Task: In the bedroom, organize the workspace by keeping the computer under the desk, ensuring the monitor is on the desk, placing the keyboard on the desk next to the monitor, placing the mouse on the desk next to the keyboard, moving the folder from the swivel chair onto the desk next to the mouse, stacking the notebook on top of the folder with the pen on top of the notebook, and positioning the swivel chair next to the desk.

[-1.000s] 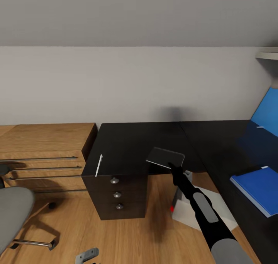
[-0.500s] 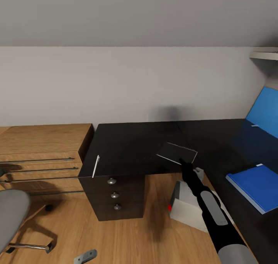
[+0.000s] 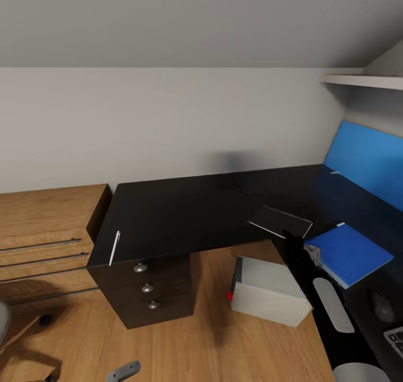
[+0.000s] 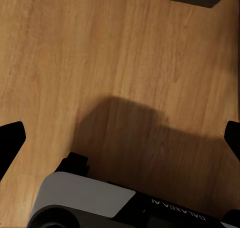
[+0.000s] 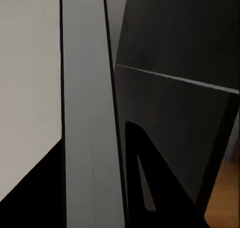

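My view has swung right, notebook carried toward 2 o'clock | right hand grasping notebook, just beside blue folder on table | pen at 9 o'clock, unstacked | left hand spread, empty

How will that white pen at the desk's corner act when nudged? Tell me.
The pen looks thin and stick-like, so it probably rolls easily and weighs little. It lies at the edge of the glossy-looking desk, so a push could well slide it off.
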Available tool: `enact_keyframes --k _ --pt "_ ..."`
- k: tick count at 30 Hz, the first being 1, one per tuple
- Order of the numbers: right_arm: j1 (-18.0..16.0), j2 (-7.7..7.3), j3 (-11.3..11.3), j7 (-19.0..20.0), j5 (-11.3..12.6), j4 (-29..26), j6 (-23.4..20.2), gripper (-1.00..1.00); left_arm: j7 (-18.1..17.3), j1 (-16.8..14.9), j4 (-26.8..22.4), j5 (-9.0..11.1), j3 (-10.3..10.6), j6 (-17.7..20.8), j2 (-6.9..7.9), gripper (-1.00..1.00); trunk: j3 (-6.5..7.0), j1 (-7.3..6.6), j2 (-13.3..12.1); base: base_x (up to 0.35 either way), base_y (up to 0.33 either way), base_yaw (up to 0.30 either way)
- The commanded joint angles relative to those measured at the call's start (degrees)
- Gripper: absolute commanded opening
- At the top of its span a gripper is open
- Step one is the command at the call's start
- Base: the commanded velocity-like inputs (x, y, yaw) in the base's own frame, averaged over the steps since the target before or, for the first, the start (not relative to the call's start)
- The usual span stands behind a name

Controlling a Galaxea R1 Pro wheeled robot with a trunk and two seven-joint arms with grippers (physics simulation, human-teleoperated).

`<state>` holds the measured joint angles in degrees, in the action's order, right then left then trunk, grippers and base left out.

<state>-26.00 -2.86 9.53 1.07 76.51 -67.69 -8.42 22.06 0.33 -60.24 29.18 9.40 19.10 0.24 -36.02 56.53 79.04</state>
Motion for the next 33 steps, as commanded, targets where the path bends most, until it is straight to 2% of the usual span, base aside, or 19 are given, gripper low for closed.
enact_keyframes --k 1,3,11,19,21,33 --pt "0.0 0.01 0.4 -0.3 0.5 -0.3 -0.3 -1.00 0.4 0.0 -0.1 0.4 0.1 0.2 0.03 1.00 -0.04 0.00 0.0 0.000 0.000 -0.265" --pt "1.0 -0.03 2.1 -2.2 0.9 -2.2 -0.4 -1.00 0.4 0.0 -0.1 0.4 0.2 0.2 0.01 1.00 -0.04 0.00 0.0 0.000 0.000 -0.265" --pt "1.4 -0.06 5.1 -3.7 1.9 -2.9 -0.5 -1.00 0.4 0.0 -0.1 0.4 0.6 0.1 0.01 1.00 -0.04 0.00 0.0 0.000 0.000 -0.265" --pt "1.5 -0.12 5.8 -4.5 2.9 -2.9 -0.5 -1.00 0.4 0.0 -0.1 0.4 0.7 0.1 -0.02 1.00 -0.04 0.00 0.0 0.000 0.000 -0.265" --pt "1.5 -0.05 7.0 -4.6 3.0 -2.9 -0.5 -1.00 0.4 0.0 -0.1 0.4 0.7 0.1 -0.04 1.00 -0.04 0.00 0.0 0.000 0.000 -0.265" --pt "1.5 0.20 7.3 -4.3 3.0 -2.8 -0.3 -1.00 0.4 0.0 -0.1 0.4 0.7 0.1 -0.06 1.00 -0.04 0.00 0.0 0.000 0.000 -0.207"
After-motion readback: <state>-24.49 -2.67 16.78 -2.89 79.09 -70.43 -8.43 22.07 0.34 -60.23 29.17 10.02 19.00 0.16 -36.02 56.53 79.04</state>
